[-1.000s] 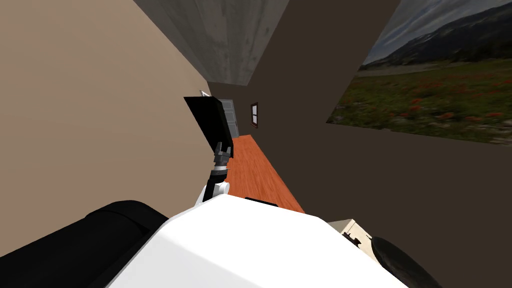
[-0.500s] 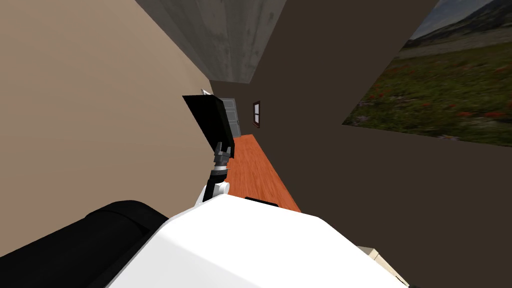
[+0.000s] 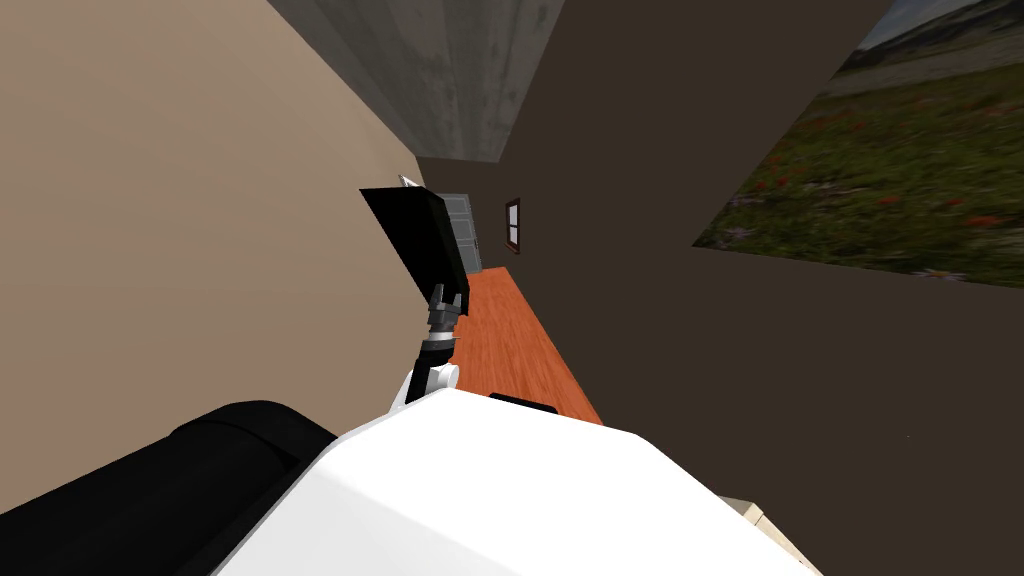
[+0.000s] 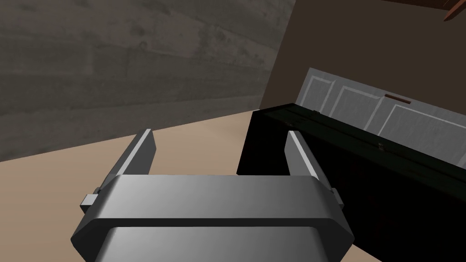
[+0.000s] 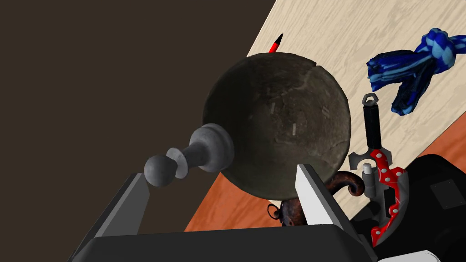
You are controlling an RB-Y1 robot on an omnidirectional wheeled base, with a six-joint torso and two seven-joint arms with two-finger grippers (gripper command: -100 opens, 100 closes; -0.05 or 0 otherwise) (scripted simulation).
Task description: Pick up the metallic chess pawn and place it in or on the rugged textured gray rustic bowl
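Observation:
In the right wrist view the grey metallic pawn (image 5: 191,157) lies sideways in the air. Its round head is at the tip of one finger and its base is against the rim of the dark, rough bowl (image 5: 282,123). My right gripper (image 5: 220,175) is open just over the bowl's edge, with its fingers wide apart and not pressing the pawn. The bowl stands at the corner of a light wooden table (image 5: 327,27). My left gripper (image 4: 218,138) is open and holds nothing; it is raised ahead of my chest (image 3: 443,296).
On the table beside the bowl lie a blue knotted cloth (image 5: 414,68), a red pencil (image 5: 276,44), a black and red tool (image 5: 377,154) and a brown object (image 5: 291,211). A black cabinet (image 3: 420,235) stands ahead.
My head camera has turned: the landscape picture slid toward the upper right and the dark bowl dropped out at the bottom right. The left arm has not moved.

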